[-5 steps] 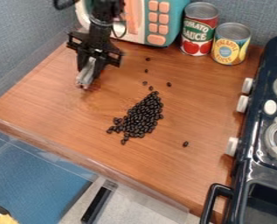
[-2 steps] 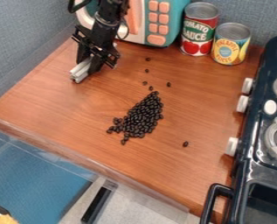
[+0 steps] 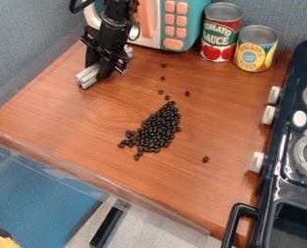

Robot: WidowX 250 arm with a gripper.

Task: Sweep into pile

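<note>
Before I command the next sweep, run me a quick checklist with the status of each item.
1. Main heap of beans bunched together: ok, dense in the middle of the counter.
2. Stray beans gathered in: not ok, several lie beyond the heap toward the back.
3. Lone bean on the stove side joined to the heap: not ok.
4. Gripper apart from the heap: ok, at upper left.
5. Red can and yellow can upright: ok.

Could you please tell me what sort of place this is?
Probably a toy kitchen: a toy microwave, a stove and food cans stand around a wooden worktop.
</note>
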